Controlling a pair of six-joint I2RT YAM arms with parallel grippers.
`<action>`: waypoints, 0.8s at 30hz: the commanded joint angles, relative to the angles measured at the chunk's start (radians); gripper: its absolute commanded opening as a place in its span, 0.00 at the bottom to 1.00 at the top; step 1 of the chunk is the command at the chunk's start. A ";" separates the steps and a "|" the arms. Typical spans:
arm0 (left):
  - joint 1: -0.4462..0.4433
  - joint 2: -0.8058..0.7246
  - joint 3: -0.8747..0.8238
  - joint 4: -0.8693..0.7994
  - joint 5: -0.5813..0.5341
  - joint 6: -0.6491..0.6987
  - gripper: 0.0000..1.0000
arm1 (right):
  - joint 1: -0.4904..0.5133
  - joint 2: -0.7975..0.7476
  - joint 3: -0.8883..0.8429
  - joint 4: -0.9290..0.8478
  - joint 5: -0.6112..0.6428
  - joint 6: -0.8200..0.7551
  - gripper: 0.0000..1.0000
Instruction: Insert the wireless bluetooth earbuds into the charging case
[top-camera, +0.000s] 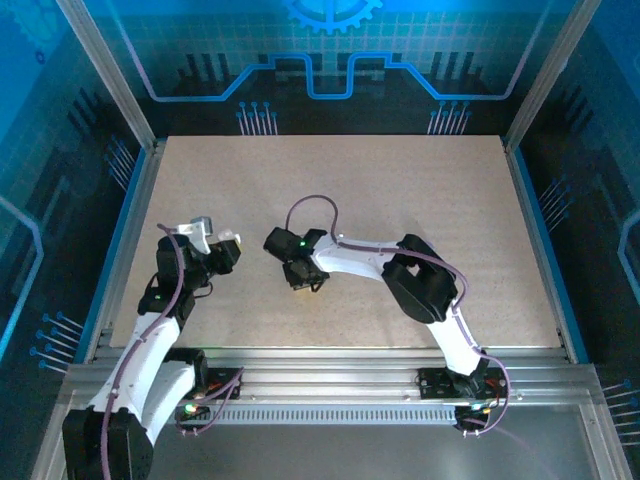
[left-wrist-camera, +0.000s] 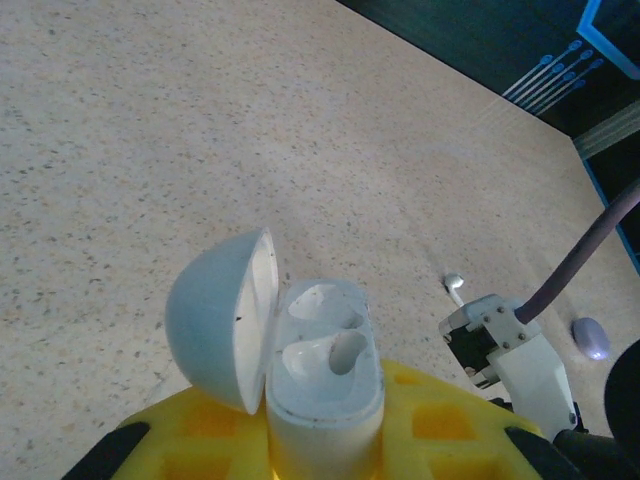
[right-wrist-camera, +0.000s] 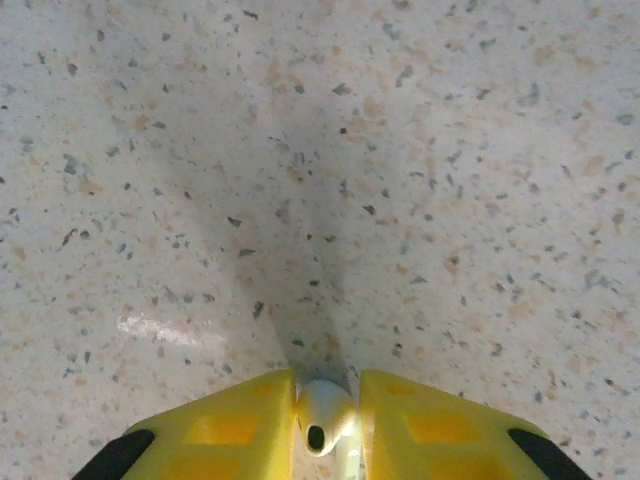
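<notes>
Speckled tabletop under everything. Left tool clamped on the body of the charging case. Case held up off the tabletop, lid swung open to the case's left, two sockets facing up. Both sockets are empty.

Right tool right of the case, low over the tabletop, pinched onto a white earbud. Cannot tell whether it is lifted clear. Second white earbud loose, just right of the case. Pale lavender rounded object farther right of the case, blurred.

Step in hand, by judgement: pickup of one earbud. Next move probably calls for lifting, carrying left to the case, lining the stem up with a socket, lowering straight in. Release only once seated, with the case gripped steady.
</notes>
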 joint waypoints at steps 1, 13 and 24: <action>-0.036 0.014 0.012 0.030 0.040 -0.013 0.20 | 0.010 -0.094 -0.058 0.094 0.038 0.013 0.24; -0.193 0.171 -0.028 0.211 0.022 0.048 0.19 | -0.036 -0.270 -0.295 0.255 0.041 0.014 0.22; -0.231 0.217 -0.056 0.216 -0.052 0.079 0.18 | -0.060 -0.276 -0.282 0.234 -0.046 -0.001 0.26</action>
